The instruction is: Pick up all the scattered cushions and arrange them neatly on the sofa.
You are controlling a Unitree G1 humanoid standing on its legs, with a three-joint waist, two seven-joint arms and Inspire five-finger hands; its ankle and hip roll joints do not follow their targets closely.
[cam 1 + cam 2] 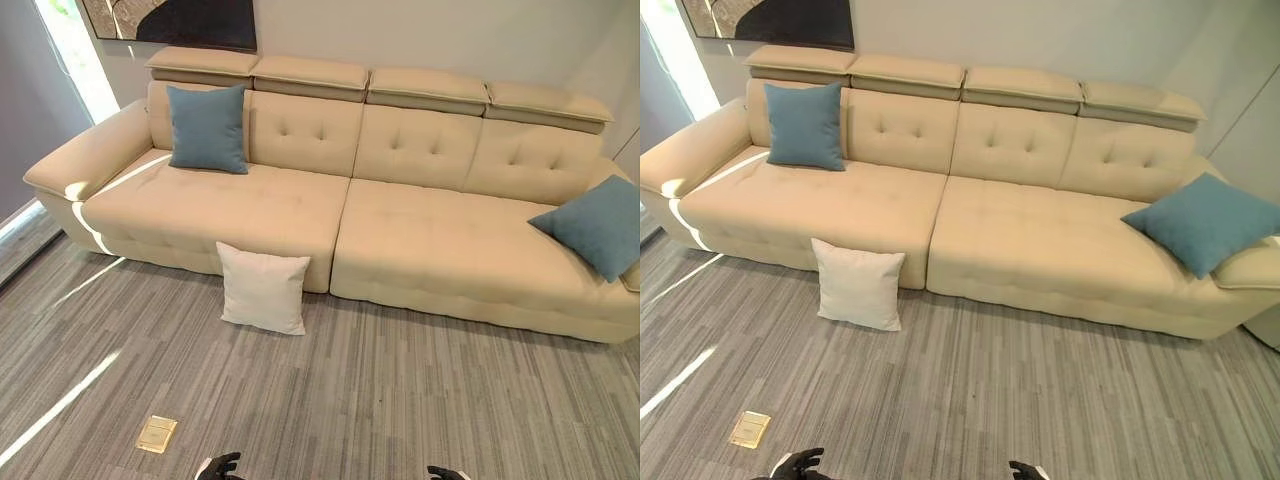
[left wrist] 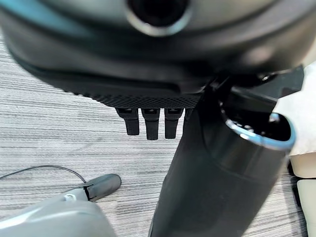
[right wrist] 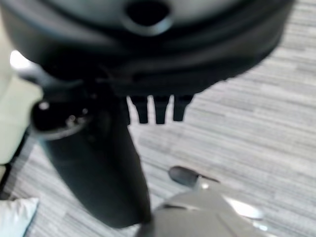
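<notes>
A white cushion [image 1: 264, 288] stands on the grey floor, leaning against the front of the beige sofa [image 1: 420, 240] near its middle seam. One blue cushion [image 1: 208, 128] is propped upright against the backrest at the sofa's left end. A second blue cushion [image 1: 598, 225] lies tilted against the right armrest. My left hand [image 1: 222, 466] and right hand [image 1: 445, 473] hang low at the near edge, far from the sofa and apart from every cushion. In the wrist views the left hand [image 2: 217, 187] and the right hand [image 3: 98, 168] have relaxed fingers and hold nothing.
A brass floor socket [image 1: 157, 434] is set in the carpet to the left of my left hand. A dark framed picture [image 1: 170, 20] hangs above the sofa's left end. Sunlight from a window [image 1: 75, 50] streaks the floor at left.
</notes>
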